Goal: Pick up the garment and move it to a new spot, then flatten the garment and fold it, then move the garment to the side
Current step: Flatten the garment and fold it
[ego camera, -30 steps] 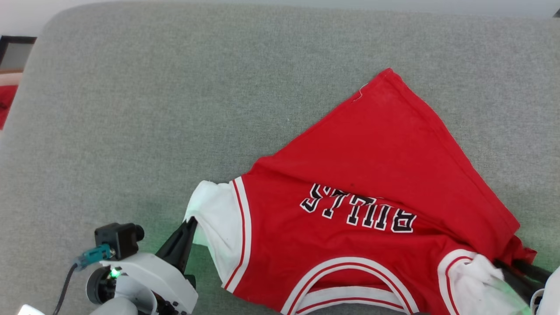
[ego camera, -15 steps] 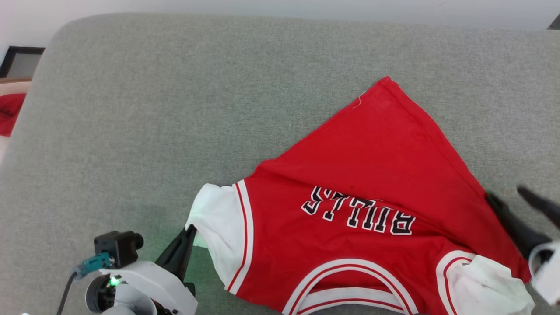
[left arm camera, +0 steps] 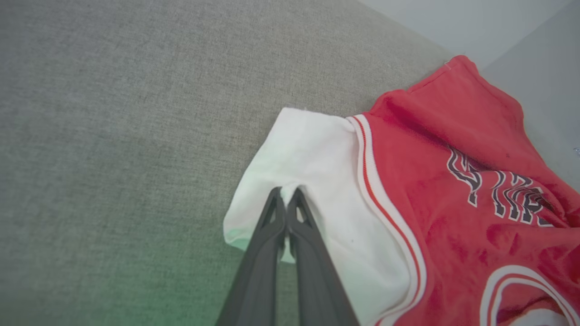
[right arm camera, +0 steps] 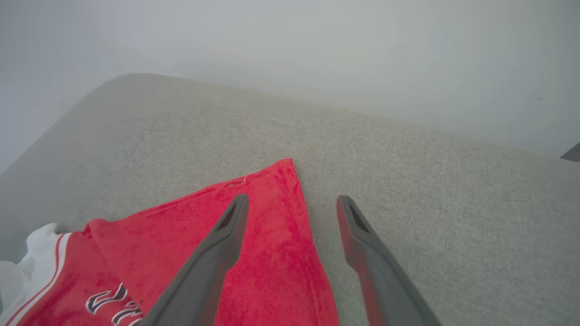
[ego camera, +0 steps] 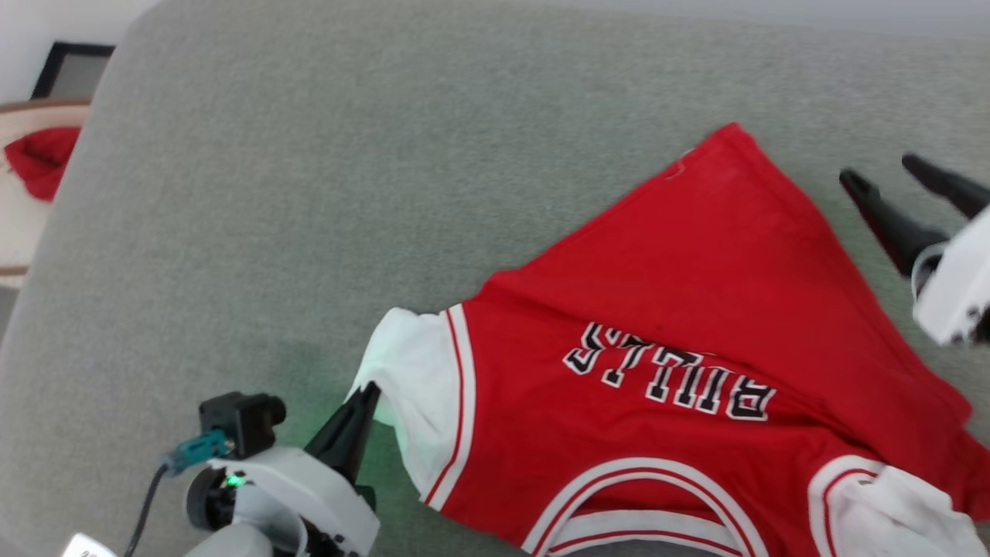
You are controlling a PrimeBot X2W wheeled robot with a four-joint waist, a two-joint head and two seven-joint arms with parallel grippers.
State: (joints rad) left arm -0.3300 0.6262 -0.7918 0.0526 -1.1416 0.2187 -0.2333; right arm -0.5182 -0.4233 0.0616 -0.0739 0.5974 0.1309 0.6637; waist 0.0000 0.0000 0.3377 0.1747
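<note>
The garment [ego camera: 673,325] lies front up on the near right part of a grey cushion [ego camera: 309,193], collar toward the robot, and its near edge runs off the bottom of the head view. One red hem corner [ego camera: 731,135] points at the far edge. The left gripper [left arm camera: 285,192] is closed, pinching the edge of the white sleeve [left arm camera: 308,158] on the garment's left side. The right gripper [ego camera: 878,169] has its fingers spread with nothing between them, just beyond the garment's right edge near the hem corner; whether it touches the cushion I cannot tell. Past the cushion's left edge a red cloth [ego camera: 42,158] lies in a pale basket, near a dark frame [ego camera: 73,70]. The cushion's left and far parts are bare fabric up to a rounded corner, and a pale wall [right arm camera: 317,45] stands behind the far edge.
</note>
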